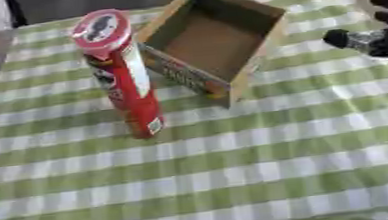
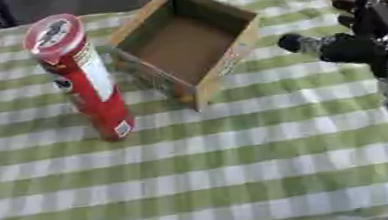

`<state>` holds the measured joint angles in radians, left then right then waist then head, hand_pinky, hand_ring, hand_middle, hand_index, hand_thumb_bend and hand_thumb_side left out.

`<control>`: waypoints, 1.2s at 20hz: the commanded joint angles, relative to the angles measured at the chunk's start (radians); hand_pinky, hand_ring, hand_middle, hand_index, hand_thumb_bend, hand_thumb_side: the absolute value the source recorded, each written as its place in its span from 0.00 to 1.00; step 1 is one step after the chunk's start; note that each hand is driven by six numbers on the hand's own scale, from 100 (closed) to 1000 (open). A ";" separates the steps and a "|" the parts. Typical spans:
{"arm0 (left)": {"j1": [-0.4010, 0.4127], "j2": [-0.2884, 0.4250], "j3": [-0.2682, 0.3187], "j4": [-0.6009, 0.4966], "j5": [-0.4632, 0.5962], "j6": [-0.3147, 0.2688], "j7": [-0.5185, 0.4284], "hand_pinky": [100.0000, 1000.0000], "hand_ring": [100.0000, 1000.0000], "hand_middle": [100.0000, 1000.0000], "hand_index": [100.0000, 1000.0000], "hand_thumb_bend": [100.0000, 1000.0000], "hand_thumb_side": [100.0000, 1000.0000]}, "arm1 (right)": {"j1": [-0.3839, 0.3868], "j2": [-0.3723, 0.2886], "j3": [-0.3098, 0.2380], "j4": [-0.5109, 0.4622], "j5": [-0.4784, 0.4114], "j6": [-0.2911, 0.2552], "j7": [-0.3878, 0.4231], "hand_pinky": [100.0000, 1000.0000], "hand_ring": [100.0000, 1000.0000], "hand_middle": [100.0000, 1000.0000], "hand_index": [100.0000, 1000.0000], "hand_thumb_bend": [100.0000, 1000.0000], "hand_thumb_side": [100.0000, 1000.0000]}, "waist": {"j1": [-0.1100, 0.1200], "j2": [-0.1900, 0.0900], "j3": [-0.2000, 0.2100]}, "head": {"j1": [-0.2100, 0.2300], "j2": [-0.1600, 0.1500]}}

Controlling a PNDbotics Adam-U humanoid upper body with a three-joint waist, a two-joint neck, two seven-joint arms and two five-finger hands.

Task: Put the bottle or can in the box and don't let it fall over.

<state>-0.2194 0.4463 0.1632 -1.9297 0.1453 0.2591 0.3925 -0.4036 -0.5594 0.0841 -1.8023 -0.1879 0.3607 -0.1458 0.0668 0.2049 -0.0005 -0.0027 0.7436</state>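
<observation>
Checked cloth (image 1: 238,178) beneath right hand (image 2: 359,42), fingers spread, empty.

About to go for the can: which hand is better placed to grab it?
Probably the left. The right hand is the only one in view, open beside the box. But the can stands upright on the box's far side, so it would have to reach across.

Red can (image 1: 122,73), upright on checked cloth (image 1: 238,168) beside box (image 1: 218,39): printing on side and lid, unreadable. Box outer wall: coloured print, letters illegible. No readable text, number or sign.
</observation>
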 commanded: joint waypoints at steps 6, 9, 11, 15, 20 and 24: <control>-0.013 0.021 0.005 -0.020 0.003 -0.004 -0.004 0.92 0.59 0.73 0.73 0.23 0.15 | -0.013 -0.022 -0.005 -0.013 0.004 0.022 0.026 1.00 1.00 0.98 0.94 0.00 0.00 | -0.002 -0.017 0.001 | 0.000 -0.010; -0.013 0.021 0.003 -0.019 0.003 -0.003 -0.005 0.92 0.59 0.73 0.73 0.23 0.15 | -0.013 -0.022 -0.009 -0.013 0.008 0.029 0.025 1.00 1.00 0.98 0.94 0.00 0.00 | -0.002 -0.017 0.001 | 0.002 -0.008; -0.014 0.022 0.003 -0.019 0.003 -0.003 -0.006 0.92 0.59 0.73 0.73 0.23 0.15 | -0.013 -0.022 -0.011 -0.012 0.011 0.032 0.007 1.00 1.00 0.98 0.94 0.00 0.00 | -0.002 -0.017 0.001 | 0.002 -0.007; -0.016 0.024 0.002 -0.019 0.003 -0.004 -0.008 0.92 0.59 0.73 0.73 0.24 0.14 | -0.013 -0.023 -0.013 -0.012 0.016 0.038 -0.037 1.00 1.00 0.98 0.94 0.00 0.34 | -0.003 -0.018 0.001 | 0.005 -0.006; -0.017 0.024 0.001 -0.020 0.002 -0.004 -0.011 0.92 0.59 0.73 0.73 0.24 0.14 | -0.012 -0.023 -0.009 -0.014 0.014 0.041 -0.065 1.00 1.00 0.98 0.94 0.00 0.37 | -0.002 -0.017 0.002 | 0.006 -0.006; -0.018 0.024 0.001 -0.019 0.003 -0.004 -0.011 0.92 0.59 0.73 0.73 0.23 0.15 | -0.012 -0.026 -0.007 -0.015 0.027 0.044 -0.053 1.00 1.00 1.00 0.99 0.00 0.49 | -0.003 -0.017 0.002 | 0.005 -0.008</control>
<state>-0.2219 0.4463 0.1625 -1.9297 0.1453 0.2572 0.3852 -0.4037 -0.5595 0.0839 -1.8024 -0.1701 0.4051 -0.2013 0.0662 0.2048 0.0004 -0.0015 0.7437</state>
